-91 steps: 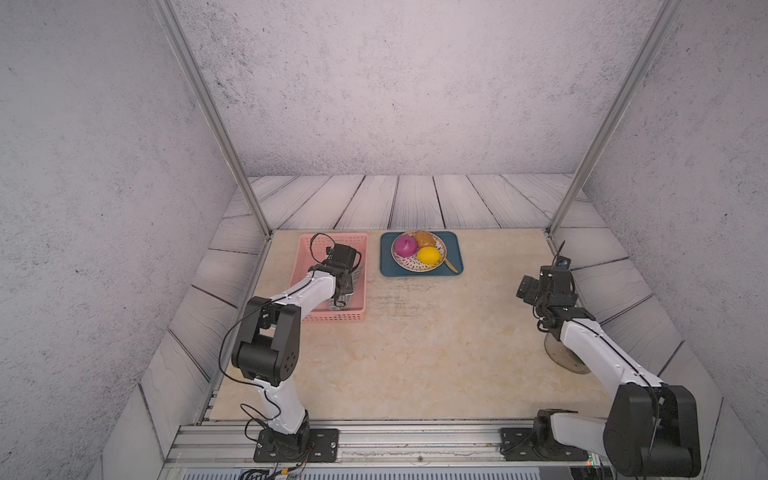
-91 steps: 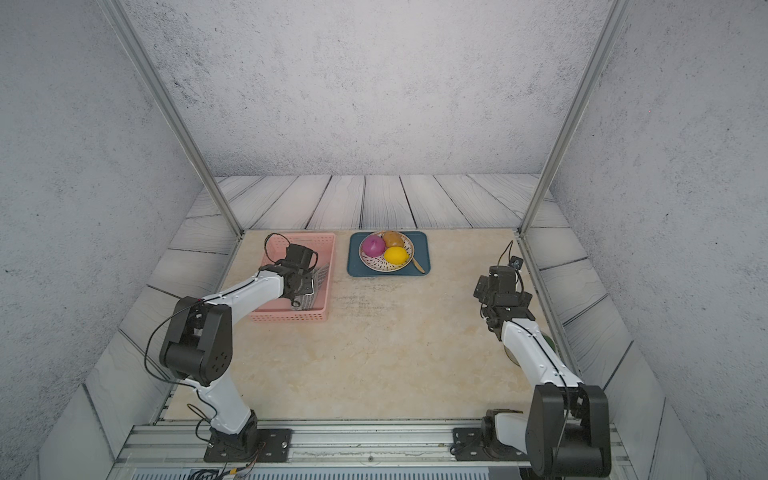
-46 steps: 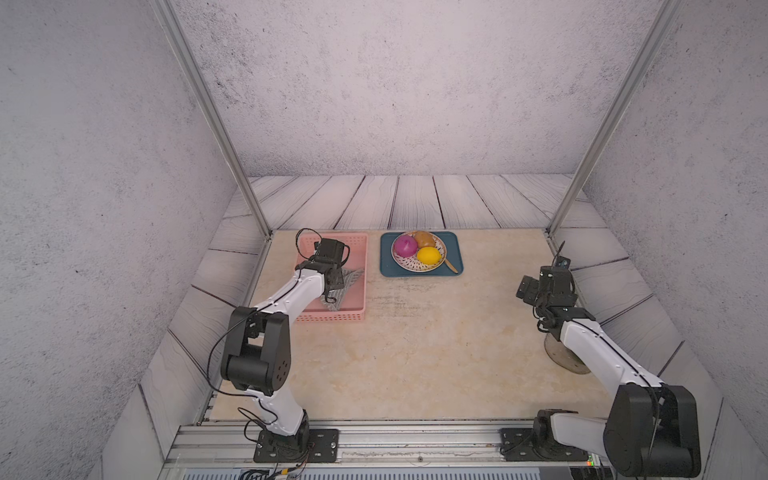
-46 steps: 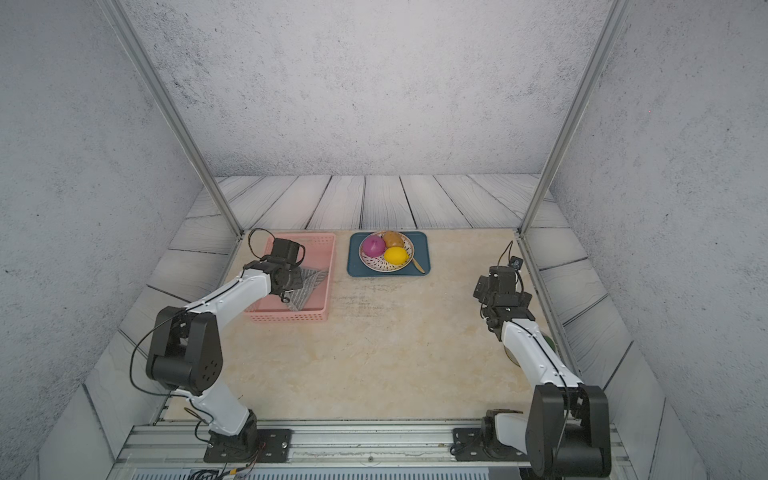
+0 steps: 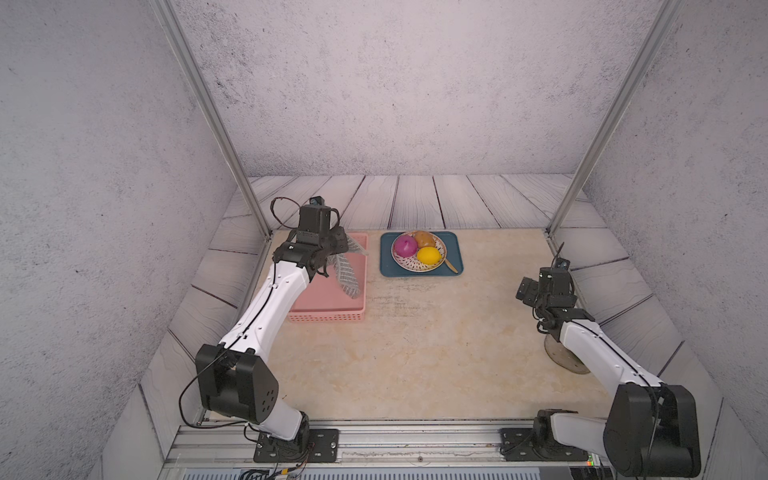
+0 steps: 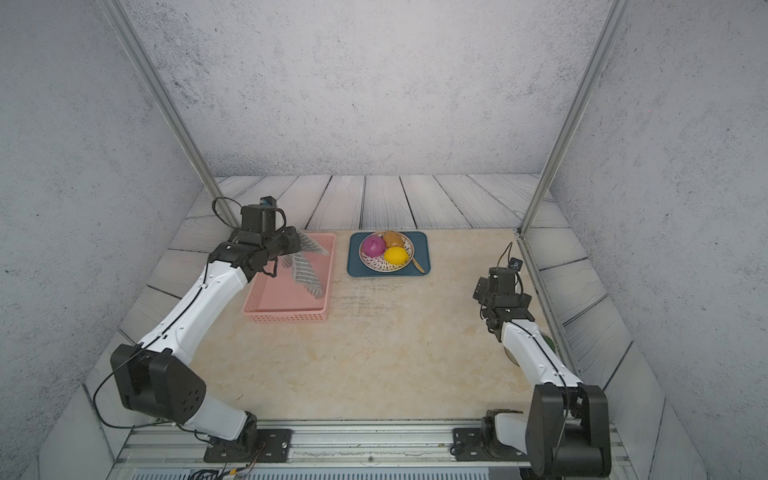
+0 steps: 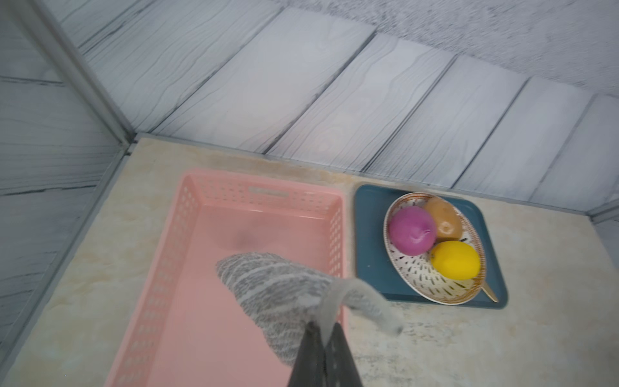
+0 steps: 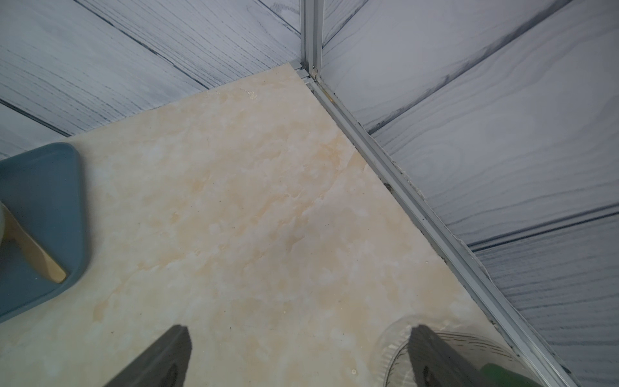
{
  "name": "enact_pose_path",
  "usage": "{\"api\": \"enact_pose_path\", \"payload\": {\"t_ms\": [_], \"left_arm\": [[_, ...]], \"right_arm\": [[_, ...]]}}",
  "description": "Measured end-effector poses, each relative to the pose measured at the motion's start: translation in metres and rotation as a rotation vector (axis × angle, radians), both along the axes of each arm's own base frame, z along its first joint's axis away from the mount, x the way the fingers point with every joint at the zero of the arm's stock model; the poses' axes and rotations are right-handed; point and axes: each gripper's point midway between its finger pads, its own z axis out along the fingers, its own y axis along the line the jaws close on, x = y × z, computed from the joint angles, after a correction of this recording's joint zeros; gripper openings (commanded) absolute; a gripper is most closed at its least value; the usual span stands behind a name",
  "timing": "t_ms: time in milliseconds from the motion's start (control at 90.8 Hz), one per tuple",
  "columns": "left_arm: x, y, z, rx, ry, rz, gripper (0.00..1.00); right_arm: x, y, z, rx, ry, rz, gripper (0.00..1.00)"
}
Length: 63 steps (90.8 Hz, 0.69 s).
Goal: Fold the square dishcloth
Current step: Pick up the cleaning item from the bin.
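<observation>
The square dishcloth (image 7: 268, 291) hung bunched from the left gripper (image 7: 321, 326), whose jaws were clamped on its edge, over the pink basket (image 5: 328, 318) beside the blue tray (image 5: 453, 249), by the table's (image 5: 415, 353) far left corner. The right gripper (image 8: 298, 331) hovered near the right edge, jaws wide apart.

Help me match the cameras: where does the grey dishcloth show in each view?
Top view: dishcloth hangs over the pink basket.
Top view: dishcloth there too.
Left wrist: pinched in the left gripper, above the basket.
Right wrist: not in it.
Shared landmark: blue tray, in all four.
</observation>
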Motion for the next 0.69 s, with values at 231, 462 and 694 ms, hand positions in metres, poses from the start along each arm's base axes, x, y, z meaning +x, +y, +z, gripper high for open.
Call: {"api": "enact_pose_path", "payload": {"t_ms": [231, 462, 694], "left_arm": [[-0.02, -0.073, 0.043, -0.059, -0.088, -0.204, 0.0], [-0.057, -0.156, 0.077, -0.1, -0.172, -0.407, 0.0], [-0.1, -0.258, 0.094, -0.118, -0.246, -0.603, 0.0]], "right_arm": [[-0.001, -0.002, 0.0, 0.0, -0.004, -0.016, 0.99], [-0.005, -0.012, 0.002, -0.022, -0.006, -0.076, 0.99], [-0.017, -0.028, 0.0, -0.062, 0.014, -0.183, 0.99]]}}
